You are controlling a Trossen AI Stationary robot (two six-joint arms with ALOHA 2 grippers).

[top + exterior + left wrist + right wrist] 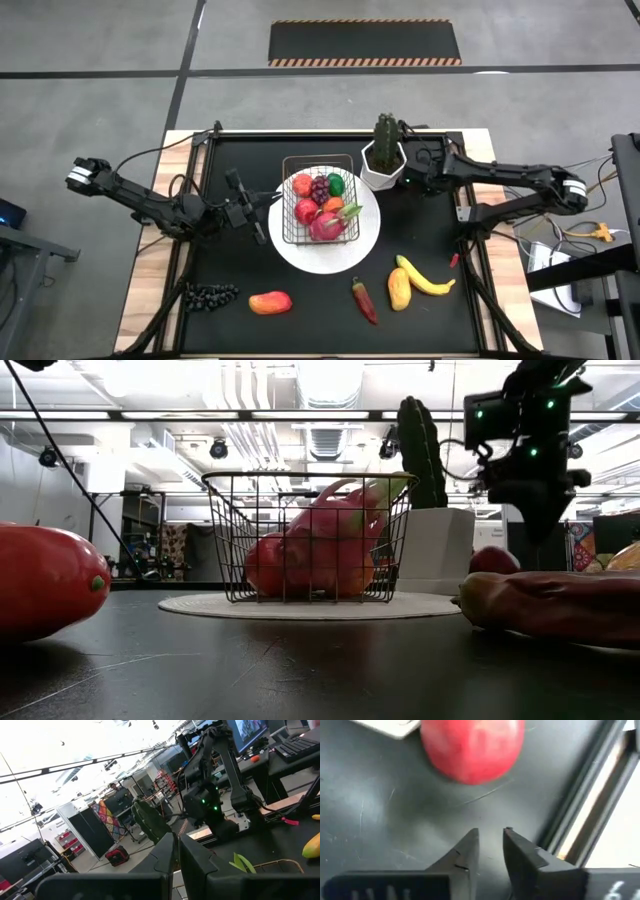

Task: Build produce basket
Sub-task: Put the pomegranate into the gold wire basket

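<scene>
The basket (pixel 320 200) sits on a round white plate (pixel 368 245) in the middle of the black bench (pixel 230 330). It holds red apples, dark grapes, a green piece, an orange and a pink dragonfruit (pixel 327 225).

The right end effector (pixel 490 845) hangs low over the bench, just past the white cactus pot (pixel 382 168) from the basket. Its two fingers are almost together, with only a thin gap, and they hold nothing. A red apple (pixel 472 747) lies on the bench right in front of it, not touching the fingers. A corner of the white pot shows just beside that apple.

The left end effector (pixel 258 212) is on the other side of the basket, close to the plate's edge. Its fingers are pressed shut and hold nothing. It points across the basket toward the cactus (pixel 150 820) and the right arm.

More food lies on the bench, on the near side, well apart from both end effectors. A bunch of dark grapes (pixel 210 294) and a red and yellow mango (pixel 270 302) lie nearer the left one. A red chili (pixel 364 300), a yellow-orange fruit (pixel 399 288) and a banana (pixel 428 280) lie nearer the right one.
</scene>
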